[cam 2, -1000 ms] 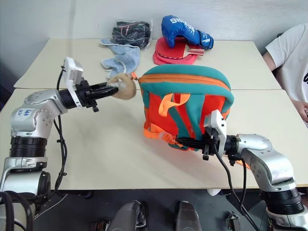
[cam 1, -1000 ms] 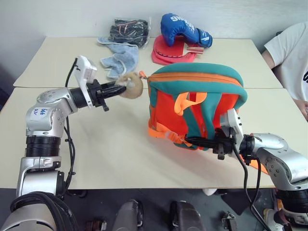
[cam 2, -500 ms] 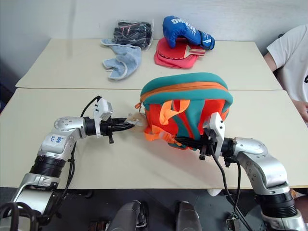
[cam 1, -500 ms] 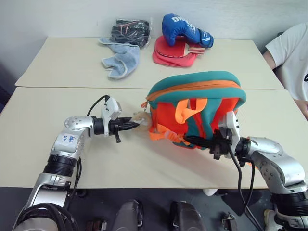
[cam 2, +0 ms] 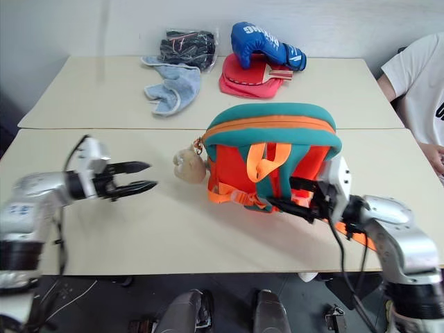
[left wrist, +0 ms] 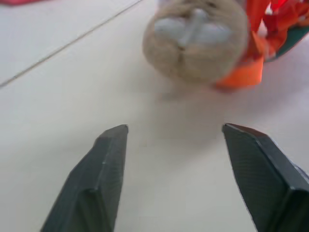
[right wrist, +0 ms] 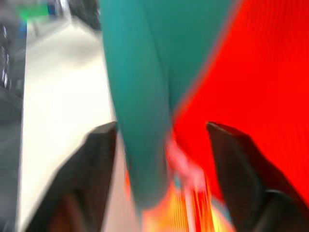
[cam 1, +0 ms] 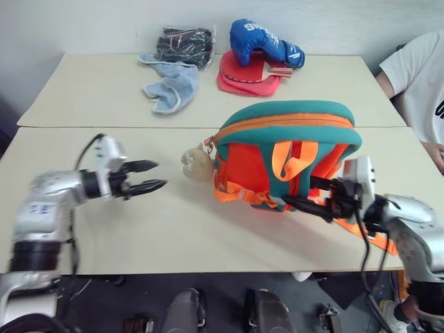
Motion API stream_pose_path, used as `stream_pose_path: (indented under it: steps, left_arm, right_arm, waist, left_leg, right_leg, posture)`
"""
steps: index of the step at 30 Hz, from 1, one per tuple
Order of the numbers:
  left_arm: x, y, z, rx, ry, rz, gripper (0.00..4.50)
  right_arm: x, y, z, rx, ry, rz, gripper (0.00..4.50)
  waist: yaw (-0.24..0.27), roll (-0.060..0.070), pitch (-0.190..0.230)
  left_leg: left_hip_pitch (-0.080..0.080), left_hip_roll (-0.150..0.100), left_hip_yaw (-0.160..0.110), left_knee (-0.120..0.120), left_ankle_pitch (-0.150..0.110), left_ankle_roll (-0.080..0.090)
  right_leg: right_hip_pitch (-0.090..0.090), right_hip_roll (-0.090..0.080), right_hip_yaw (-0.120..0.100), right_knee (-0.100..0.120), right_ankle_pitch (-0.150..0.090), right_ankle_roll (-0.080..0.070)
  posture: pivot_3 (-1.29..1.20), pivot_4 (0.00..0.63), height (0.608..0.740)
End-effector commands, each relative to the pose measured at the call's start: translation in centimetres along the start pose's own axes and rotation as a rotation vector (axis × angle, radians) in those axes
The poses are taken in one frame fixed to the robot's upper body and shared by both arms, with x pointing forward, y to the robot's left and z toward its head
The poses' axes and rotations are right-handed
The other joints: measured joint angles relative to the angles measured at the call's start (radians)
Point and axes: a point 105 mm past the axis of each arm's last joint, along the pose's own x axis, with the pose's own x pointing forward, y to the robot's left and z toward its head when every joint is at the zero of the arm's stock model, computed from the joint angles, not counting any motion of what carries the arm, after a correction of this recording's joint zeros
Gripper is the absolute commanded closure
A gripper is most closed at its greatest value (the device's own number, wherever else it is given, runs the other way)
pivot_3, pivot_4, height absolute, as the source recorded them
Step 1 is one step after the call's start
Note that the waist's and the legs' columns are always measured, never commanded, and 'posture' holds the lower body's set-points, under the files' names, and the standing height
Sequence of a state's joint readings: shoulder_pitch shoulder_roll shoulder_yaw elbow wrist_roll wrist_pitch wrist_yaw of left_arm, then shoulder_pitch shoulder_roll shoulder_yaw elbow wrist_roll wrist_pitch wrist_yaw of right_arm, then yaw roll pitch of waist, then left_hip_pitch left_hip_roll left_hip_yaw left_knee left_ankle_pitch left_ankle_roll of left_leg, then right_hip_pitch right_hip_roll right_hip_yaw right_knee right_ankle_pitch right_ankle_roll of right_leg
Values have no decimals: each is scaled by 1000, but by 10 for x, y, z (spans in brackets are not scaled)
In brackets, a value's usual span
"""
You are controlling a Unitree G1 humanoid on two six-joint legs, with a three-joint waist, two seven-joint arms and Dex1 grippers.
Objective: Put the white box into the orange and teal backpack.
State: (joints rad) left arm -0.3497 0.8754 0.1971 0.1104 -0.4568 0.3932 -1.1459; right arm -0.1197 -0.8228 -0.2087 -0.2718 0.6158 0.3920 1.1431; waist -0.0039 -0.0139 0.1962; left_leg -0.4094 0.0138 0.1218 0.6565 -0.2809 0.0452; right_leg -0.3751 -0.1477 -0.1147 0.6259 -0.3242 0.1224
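Two pale beige tables (cam 1: 90, 90) butt together along a seam across the middle of the head views, with a plain light wall behind the far one and dark floor under the near edge. At 3 o'clock a person in a white T-shirt (cam 1: 416, 76) sits at the table's end. The orange and teal backpack (cam 1: 286, 149) stands on the near table just right of centre, straps facing the camera, zipper closed; the white box cannot be seen anywhere. At 12 o'clock on the far table lie a red paddle case (cam 1: 244, 73), a blue boxing glove (cam 1: 262, 41), a pale blue cloth (cam 1: 170, 83) and a dark bundle (cam 1: 182, 43). The left gripper (cam 1: 151, 175), at 9 o'clock, hovers with fingers spread, apart from the tan plush animal (cam 1: 196, 163) hanging at the backpack's left side. The right gripper (cam 1: 305, 194), at 4 o'clock, has its fingers parted against the backpack's lower straps, clamping nothing.
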Motion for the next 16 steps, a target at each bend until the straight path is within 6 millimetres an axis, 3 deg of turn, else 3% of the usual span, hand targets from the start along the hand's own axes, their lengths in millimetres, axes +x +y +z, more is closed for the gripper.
stream_pose_path:
  steps: [1,2,8,10,16]
  left_arm:
    - [-18,-20,3,42,-5,-45,55]
    - [-25,-25,-1,52,4,-37,0]
    - [-46,-45,-28,137,96,67,0]
    - [-47,-47,-33,142,106,90,0]
    - [-41,-47,-36,140,70,142,0]
  right_arm:
    - [-31,-8,-3,-110,96,-24,328]
    - [-40,-15,-4,-116,101,-68,45]
    - [-87,-41,-25,-322,150,-218,45]
    - [-96,-46,-31,-236,137,-237,45]
    - [-95,-52,-50,-202,197,-218,45]
  waist:
    - [4,0,0]
    - [5,0,0]
    - [2,0,0]
    - [2,1,0]
    - [-1,2,0]
  left_leg:
    - [0,-1,0,0,0,1]
    - [0,-1,0,1,-1,1]
    - [3,1,0,-1,-3,-5]
    - [5,0,2,-5,-2,-3]
    - [5,1,2,-4,0,-3]
  right_leg:
    - [1,-1,0,0,0,0]
    - [1,-1,0,0,0,0]
    - [1,-2,5,-4,0,0]
    - [1,-2,5,-5,0,0]
    - [1,-2,5,-3,0,0]
  posture:
    - [0,150,740]
    - [0,150,740]
    - [0,150,740]
    - [0,150,740]
    - [0,150,740]
